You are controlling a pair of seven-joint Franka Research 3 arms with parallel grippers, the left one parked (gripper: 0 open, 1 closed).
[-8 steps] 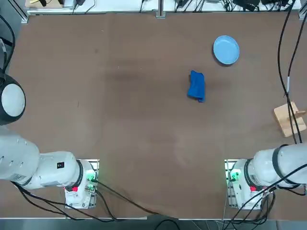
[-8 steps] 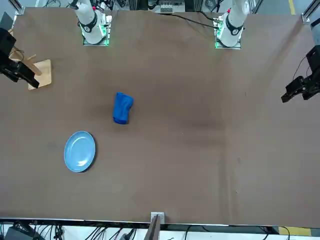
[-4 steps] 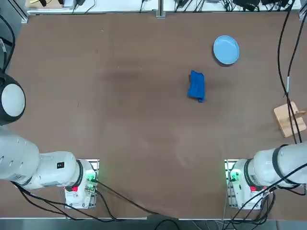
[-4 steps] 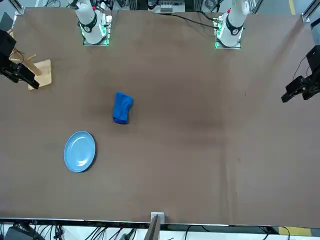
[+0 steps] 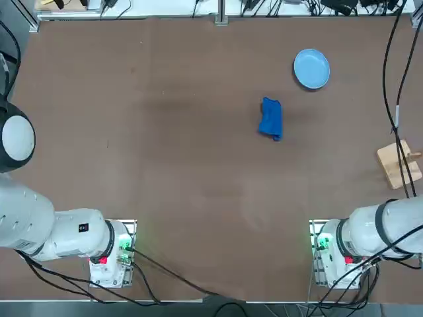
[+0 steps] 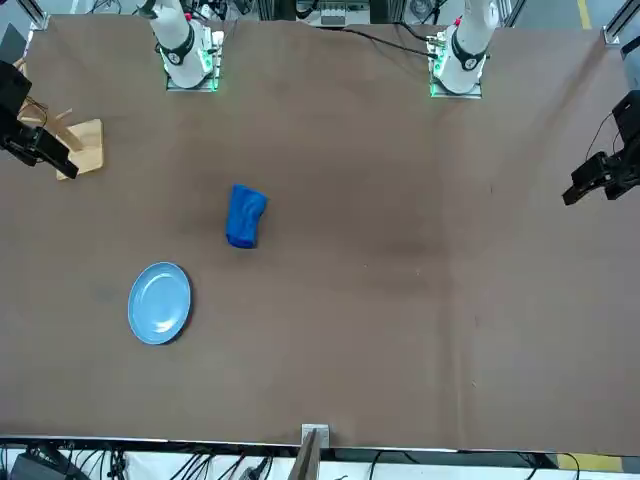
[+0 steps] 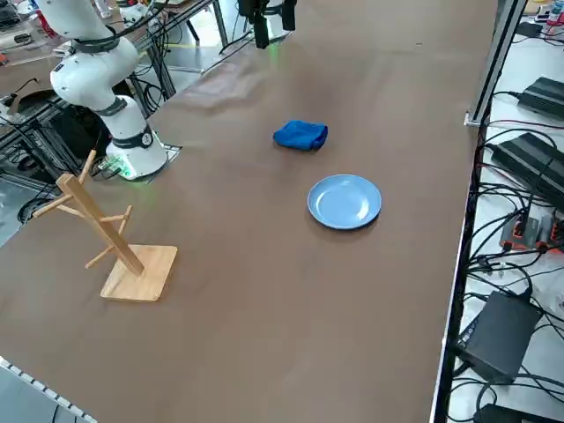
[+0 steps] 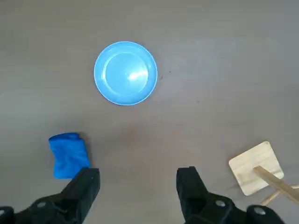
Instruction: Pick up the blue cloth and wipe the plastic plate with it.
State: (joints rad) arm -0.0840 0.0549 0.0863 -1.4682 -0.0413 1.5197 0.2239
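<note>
The blue cloth (image 5: 271, 119) lies crumpled on the brown table, also seen in the front view (image 6: 244, 215), the side view (image 7: 300, 135) and the wrist view (image 8: 68, 155). The plastic plate (image 5: 311, 69) is a round sky-blue dish a short way beyond it toward the far right, bare and apart from the cloth (image 6: 160, 303) (image 7: 345, 201) (image 8: 125, 73). My right gripper (image 8: 138, 184) hangs high above the table, open, with nothing between its fingers (image 8: 86, 184). It looks down on the cloth, the plate and bare table.
A wooden peg stand on a square base (image 5: 398, 164) sits near the table's right edge, between the arm's base and the plate (image 7: 115, 242) (image 8: 256, 167). Black cables (image 5: 395, 79) hang along that side. The brown table (image 5: 165, 132) is bare elsewhere.
</note>
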